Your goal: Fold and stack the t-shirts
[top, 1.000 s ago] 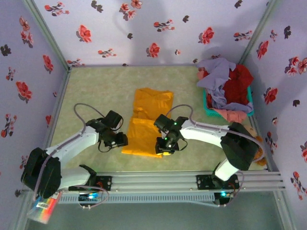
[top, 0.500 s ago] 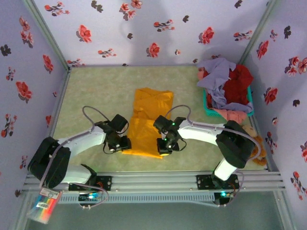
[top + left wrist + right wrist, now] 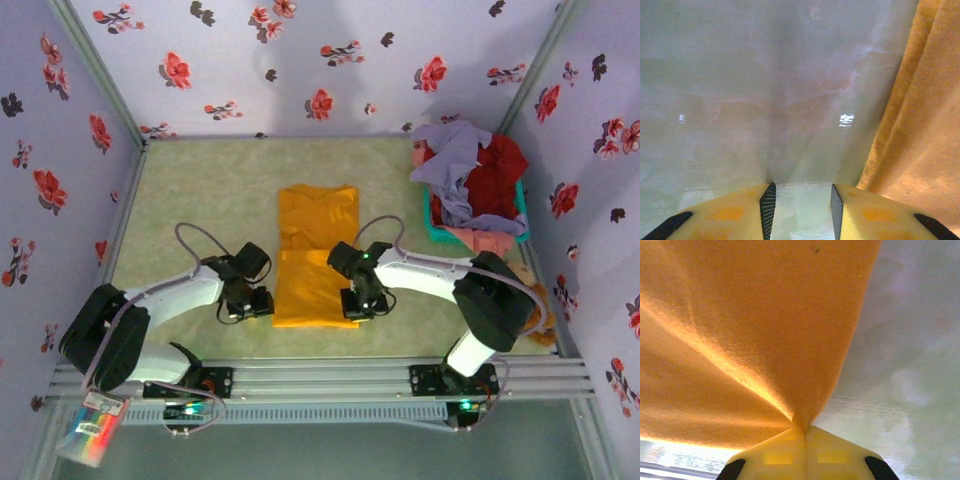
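Risk: right gripper (image 3: 804, 429) has only a thin pinch of the orange-yellow t-shirt (image 3: 315, 260) at its near corner, jaws fully closed on cloth. A pull could slip it out or skew the fold, bc left gripper (image 3: 800, 192) holds nothing: fingers partly apart, bare table btwn, shirt edge just beside. Shirt lies mid-table. Lavender t-shirt (image 3: 450, 150), red t-shirt (image 3: 497, 180) and pink t-shirt (image 3: 480, 238) are heaped in teal basket (image 3: 432, 222), far right.

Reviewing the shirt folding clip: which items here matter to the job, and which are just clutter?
Job: large orange-yellow cloth t-shirt, pinched by the right gripper; lavender cloth t-shirt; red cloth t-shirt; pink cloth t-shirt.
Lying about: teal plastic basket holding those three; brown plush teddy bear, far right.
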Controlling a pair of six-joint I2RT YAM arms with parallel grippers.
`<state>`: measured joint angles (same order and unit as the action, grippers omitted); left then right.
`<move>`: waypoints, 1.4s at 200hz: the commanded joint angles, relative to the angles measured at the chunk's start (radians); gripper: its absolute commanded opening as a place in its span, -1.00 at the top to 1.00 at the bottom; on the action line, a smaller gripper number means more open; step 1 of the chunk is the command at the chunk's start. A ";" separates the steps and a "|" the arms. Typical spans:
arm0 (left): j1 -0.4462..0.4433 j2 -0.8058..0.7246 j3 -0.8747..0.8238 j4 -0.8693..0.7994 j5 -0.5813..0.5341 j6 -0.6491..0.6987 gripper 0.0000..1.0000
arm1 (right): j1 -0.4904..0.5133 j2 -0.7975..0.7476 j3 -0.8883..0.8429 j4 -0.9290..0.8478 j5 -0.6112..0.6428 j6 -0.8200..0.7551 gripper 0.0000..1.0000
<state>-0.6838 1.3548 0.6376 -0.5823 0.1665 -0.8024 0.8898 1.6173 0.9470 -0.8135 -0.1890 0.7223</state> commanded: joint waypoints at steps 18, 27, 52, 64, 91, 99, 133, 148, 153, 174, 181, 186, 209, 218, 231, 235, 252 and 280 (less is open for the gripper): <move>-0.060 -0.088 -0.032 0.015 0.061 -0.035 0.15 | -0.007 -0.087 -0.015 -0.040 0.018 -0.006 0.51; -0.067 -0.121 -0.042 0.028 0.077 -0.034 0.12 | -0.006 -0.110 -0.028 -0.031 0.007 0.005 0.49; -0.084 -0.176 -0.070 0.057 0.106 -0.026 0.08 | -0.006 -0.166 -0.093 0.052 -0.049 0.051 0.43; -0.085 -0.170 -0.081 0.073 0.111 -0.023 0.05 | -0.008 -0.172 -0.121 0.091 -0.073 0.060 0.42; -0.088 -0.102 -0.076 0.127 0.138 -0.017 0.05 | -0.008 -0.139 -0.147 0.149 -0.109 0.054 0.42; -0.091 -0.082 -0.067 0.140 0.142 -0.017 0.05 | -0.009 -0.127 -0.149 0.154 -0.112 0.050 0.43; -0.099 0.005 -0.049 0.193 0.154 -0.021 0.09 | -0.026 -0.090 -0.162 0.192 -0.118 0.030 0.44; -0.105 0.037 -0.040 0.208 0.150 -0.024 0.12 | -0.035 -0.080 -0.158 0.197 -0.115 0.017 0.45; -0.105 0.047 -0.037 0.214 0.148 -0.026 0.14 | -0.039 -0.078 -0.157 0.198 -0.114 0.012 0.45; -0.107 0.064 -0.028 0.232 0.138 -0.036 0.28 | -0.049 -0.053 -0.146 0.183 -0.116 -0.014 0.47; -0.108 0.064 -0.025 0.234 0.132 -0.040 0.32 | -0.049 -0.050 -0.145 0.179 -0.114 -0.018 0.46; -0.109 0.064 -0.022 0.236 0.130 -0.040 0.36 | -0.049 -0.049 -0.145 0.178 -0.113 -0.020 0.44; -0.108 0.063 -0.015 0.239 0.133 -0.043 0.49 | -0.049 -0.045 -0.157 0.183 -0.103 -0.024 0.43; -0.108 0.062 -0.015 0.239 0.137 -0.044 0.51 | -0.049 -0.039 -0.157 0.186 -0.110 -0.026 0.53; -0.109 0.061 -0.012 0.241 0.149 -0.046 0.56 | -0.049 -0.039 -0.158 0.196 -0.123 -0.029 0.76; -0.109 0.060 -0.011 0.240 0.154 -0.048 0.58 | -0.048 -0.043 -0.157 0.196 -0.125 -0.029 0.83; -0.116 0.058 0.012 0.206 0.170 -0.041 0.64 | -0.049 -0.067 -0.160 0.185 -0.124 -0.025 1.00; -0.133 0.054 0.034 0.115 0.166 -0.035 0.86 | -0.043 -0.140 -0.176 0.137 -0.135 -0.008 1.00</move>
<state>-0.7914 1.3983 0.6407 -0.4835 0.2878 -0.8375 0.8459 1.5383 0.7952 -0.6090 -0.3290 0.7067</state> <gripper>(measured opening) 0.110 0.065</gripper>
